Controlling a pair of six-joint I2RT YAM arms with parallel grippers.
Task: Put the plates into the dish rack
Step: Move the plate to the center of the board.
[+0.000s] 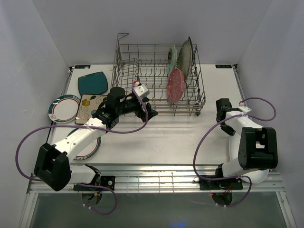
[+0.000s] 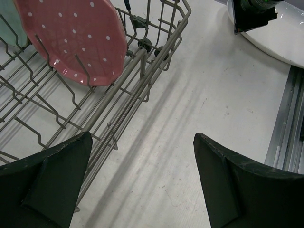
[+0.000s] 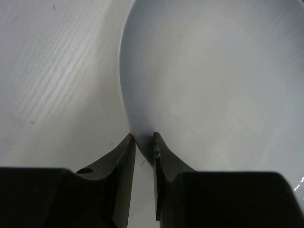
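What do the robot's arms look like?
The left arm and right arm are white with chunky black joints. A purple cable loops along each. The left gripper and right gripper each have two black fingers.

I work in a robot lab cell. Plain white walls (image 1: 38, 42) box in my white surface (image 1: 171, 137), and my arms (image 1: 80, 137) bolt onto a ribbed aluminium rail (image 1: 156, 179), trailing purple cables (image 1: 195, 154).

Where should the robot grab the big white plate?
By its thin rim, coming in low from the side, where the right tool sits now. The big white plate lies flat on the table, so only that rim fits inside the tool.
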